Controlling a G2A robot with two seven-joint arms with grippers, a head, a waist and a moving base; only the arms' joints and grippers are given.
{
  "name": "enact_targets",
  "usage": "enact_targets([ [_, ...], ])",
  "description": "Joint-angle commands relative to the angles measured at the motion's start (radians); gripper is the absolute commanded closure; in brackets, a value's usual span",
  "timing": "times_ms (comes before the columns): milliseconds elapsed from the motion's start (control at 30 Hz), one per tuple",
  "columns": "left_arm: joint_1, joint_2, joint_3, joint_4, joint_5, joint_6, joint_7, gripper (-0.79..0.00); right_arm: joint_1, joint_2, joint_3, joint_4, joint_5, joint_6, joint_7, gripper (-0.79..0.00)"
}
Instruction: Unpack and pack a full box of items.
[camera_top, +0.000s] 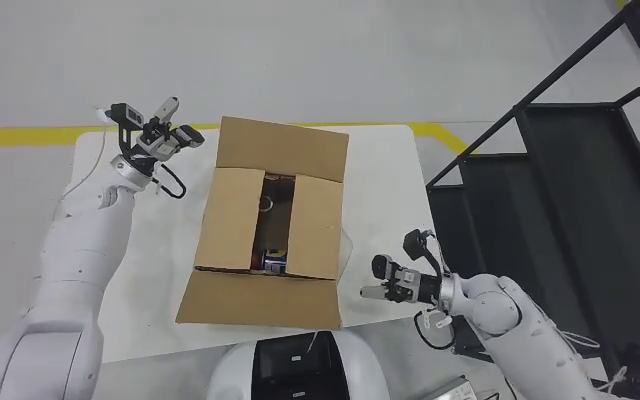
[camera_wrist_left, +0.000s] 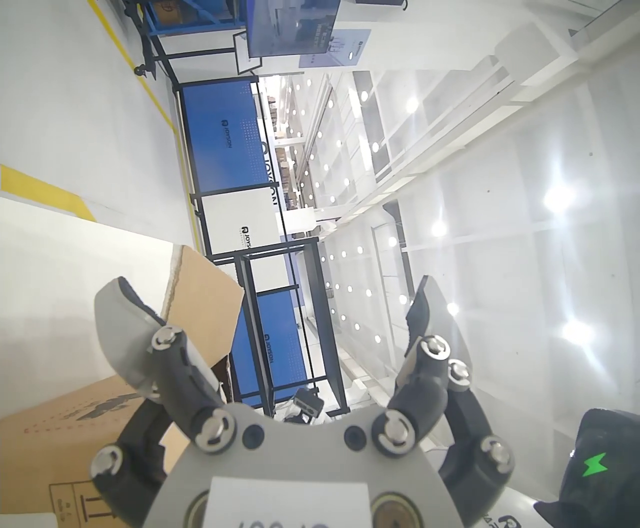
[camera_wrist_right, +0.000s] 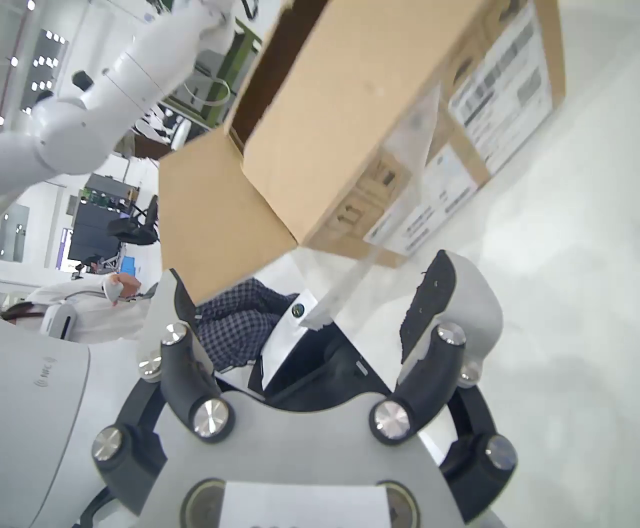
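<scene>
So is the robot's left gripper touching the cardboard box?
Apart. The top view shows bare table between the open left gripper and the cardboard box.

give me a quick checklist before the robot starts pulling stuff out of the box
1. The left gripper is open and empty: ok.
2. The right gripper is open and empty, close to the box but not touching it: ok.
3. The far and near flaps are folded outward: ok.
4. The side flaps are clear of the opening: not ok, both lie over it, leaving a narrow gap.
5. The items in the gap can be told apart for a grasp: cannot tell.
</scene>
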Motion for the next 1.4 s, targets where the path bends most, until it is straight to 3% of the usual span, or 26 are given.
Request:
enact_targets([
  [0,0.015,0.005,-0.013,-0.016,0.007,-0.001,0.014,-0.785,-0.004,-0.001,-0.034,0.005,0.001,-0.005,0.027,-0.785],
  [133,0.024,0.011,-0.031,-0.03,0.027,-0.011,0.057,-0.785,-0.006,-0.003,-0.11,-0.003,0.039,-0.04,0.084,-0.785],
  [367,0.028,0.011,-0.035,-0.038,0.057,-0.026,0.094,-0.785,0.032,-0.003,-0.201,-0.027,0.294,-0.092,0.175,-0.785],
  [500,0.031,0.011,-0.038,-0.039,0.065,-0.029,0.101,-0.785,0.054,0.005,-0.199,-0.044,0.446,-0.096,0.23,-0.785],
  [767,0.026,0.005,-0.032,-0.037,0.069,-0.021,0.102,-0.785,0.09,0.012,-0.125,-0.016,0.546,-0.045,0.144,-0.785],
  [1067,-0.02,-0.009,0.006,0.031,0.103,-0.072,0.022,-0.785,0.121,0.0,-0.114,-0.029,0.376,0.022,-0.028,-0.785],
  [1233,-0.025,-0.009,-0.004,0.046,0.09,-0.105,0.001,-0.785,0.097,-0.004,-0.063,-0.024,0.107,0.078,-0.203,-0.785],
  [1367,-0.013,-0.003,-0.018,0.043,0.084,-0.121,-0.014,-0.785,0.05,0.0,-0.053,-0.034,-0.068,0.097,-0.207,-0.785],
])
